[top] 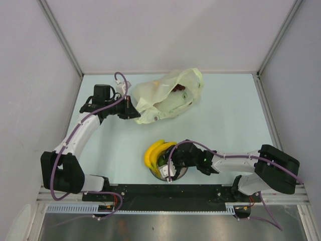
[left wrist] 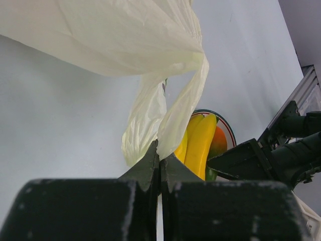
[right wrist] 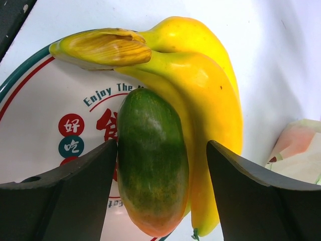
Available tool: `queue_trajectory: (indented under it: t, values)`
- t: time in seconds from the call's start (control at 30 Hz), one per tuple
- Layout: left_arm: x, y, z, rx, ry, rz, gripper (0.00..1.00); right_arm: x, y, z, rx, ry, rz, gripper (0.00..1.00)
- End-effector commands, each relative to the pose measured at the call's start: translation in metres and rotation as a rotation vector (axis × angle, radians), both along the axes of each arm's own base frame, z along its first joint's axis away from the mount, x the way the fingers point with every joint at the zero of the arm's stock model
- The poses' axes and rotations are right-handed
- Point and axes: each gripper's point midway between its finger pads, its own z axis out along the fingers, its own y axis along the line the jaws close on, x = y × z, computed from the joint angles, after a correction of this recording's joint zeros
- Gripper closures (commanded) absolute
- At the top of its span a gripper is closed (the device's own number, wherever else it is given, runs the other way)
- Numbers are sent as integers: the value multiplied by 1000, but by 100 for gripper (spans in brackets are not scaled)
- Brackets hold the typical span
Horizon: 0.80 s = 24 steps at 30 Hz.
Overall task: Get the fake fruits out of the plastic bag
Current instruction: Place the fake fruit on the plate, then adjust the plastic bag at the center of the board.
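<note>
scene: pale blue table, grey walls, two arms reaching in from the near edge
left claw: left gripper pressed together, pinching a handle strip of the thin crinkled translucent pale-yellow plastic bag; the film rises from the tips to the bag body above
left claw, top view: left gripper at the bag's left edge, far-left part of the table
bag position: plastic bag at far centre of the table, bulged and crumpled
bag contents: dark red lump shows through the film; what it is, cannot tell
right claw: right gripper spread wide, black fingers either side of the fruit; whether either finger touches fruit, cannot tell
fruit out of bag: yellow plastic banana bunch and green plastic mango with an orange-red end, lying side by side, touching
under fruit: round white plate with red marks and a green rim; both fruits rest on it, banana tips overhang the rim
top view, fruit: banana bunch near front centre, right gripper low over the plate, mango mostly hidden
left wrist view: banana bunch, orange side of mango, plate rim, all seen past the bag handle
spacing: plate and plastic bag well apart
</note>
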Motion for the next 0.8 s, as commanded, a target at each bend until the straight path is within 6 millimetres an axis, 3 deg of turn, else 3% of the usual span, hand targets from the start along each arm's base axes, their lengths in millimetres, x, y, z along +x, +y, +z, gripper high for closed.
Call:
queue_trajectory:
  t: [0.0,0.23,0.4,0.5,0.57,0.63,0.67,0.7,0.73,0.77]
  values:
    - [-1,-3,12,-6,-44,-30,99,1,2,16,43,-22,-12,24]
    - [-5,-8,8,-43,-8,-45,100,-10,-18,45,61,-13,14,19]
    - [-3,-11,10,-69,-4,-46,100,-17,-42,82,99,-40,0,16]
    - [-7,-11,8,-79,10,-37,100,-4,-52,115,168,-45,-105,15]
    - [-12,-12,3,-86,27,-44,100,17,-54,146,238,-60,-219,15]
    - [-18,-11,-1,-83,33,-48,100,40,-55,157,264,-17,-334,17]
    - [-20,-11,-1,-83,29,-47,100,57,-54,181,322,-30,-397,20]
    - [-22,-11,-2,-80,23,-51,100,72,-50,176,308,-4,-442,22]
    - [-23,-9,-5,-73,24,-47,100,95,-55,183,355,30,-529,24]
    - [-24,-9,-6,-70,28,-47,100,111,-53,205,406,31,-564,30]
